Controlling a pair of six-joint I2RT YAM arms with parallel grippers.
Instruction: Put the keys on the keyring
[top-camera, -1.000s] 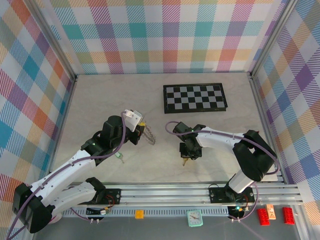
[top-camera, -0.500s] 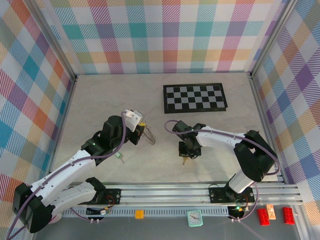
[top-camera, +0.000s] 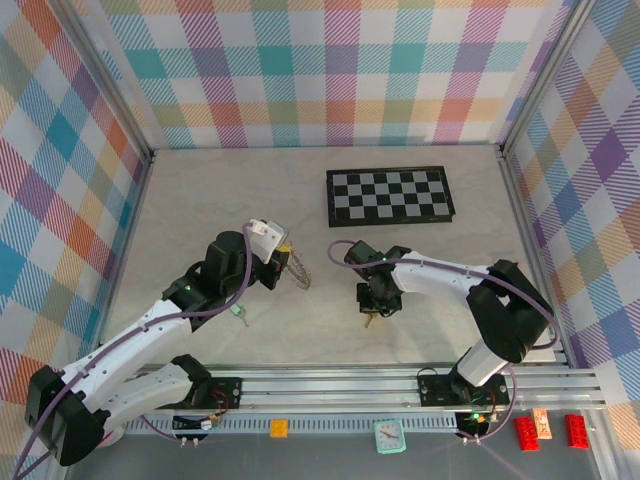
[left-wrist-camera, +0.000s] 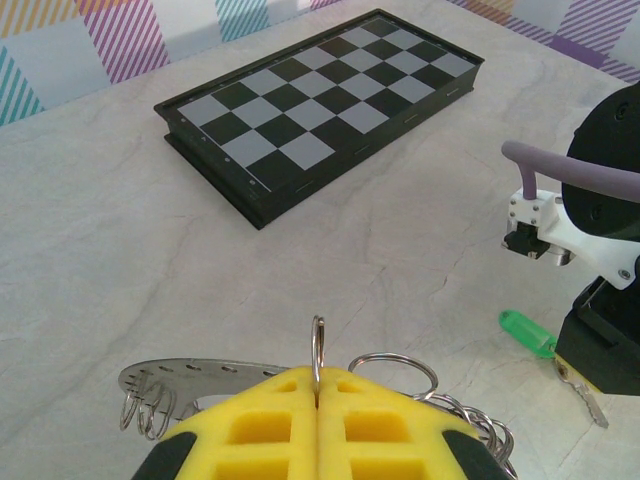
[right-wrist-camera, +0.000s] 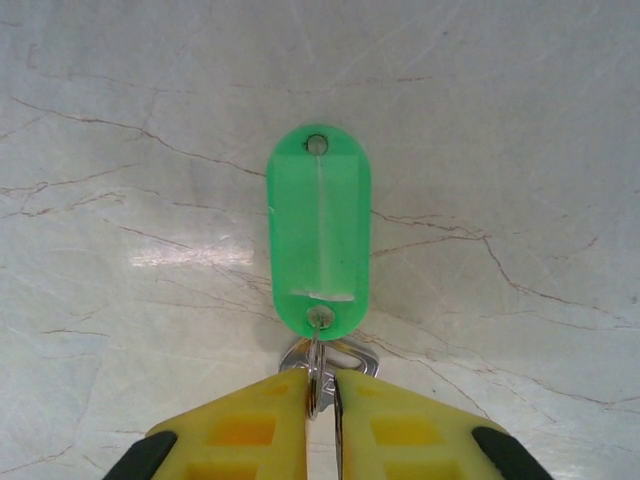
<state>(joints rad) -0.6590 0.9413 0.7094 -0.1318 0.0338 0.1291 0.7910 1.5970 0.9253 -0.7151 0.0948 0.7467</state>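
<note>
On the pale marbled bench (top-camera: 200, 200), beside a black-and-white checkerboard (top-camera: 390, 195), the left gripper (left-wrist-camera: 316, 382) is clenched on the flat silver metal keyring (left-wrist-camera: 200, 372). The right gripper (right-wrist-camera: 322, 388) is closing on the wire loop of a green plastic-headed key (right-wrist-camera: 320, 230) lying flat.

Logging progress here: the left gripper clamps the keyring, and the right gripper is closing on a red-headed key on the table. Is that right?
No. The key has a green head, not a red one, as the right wrist view shows. The left gripper does clamp the keyring, and the right gripper is closing on that key on the table.
</note>
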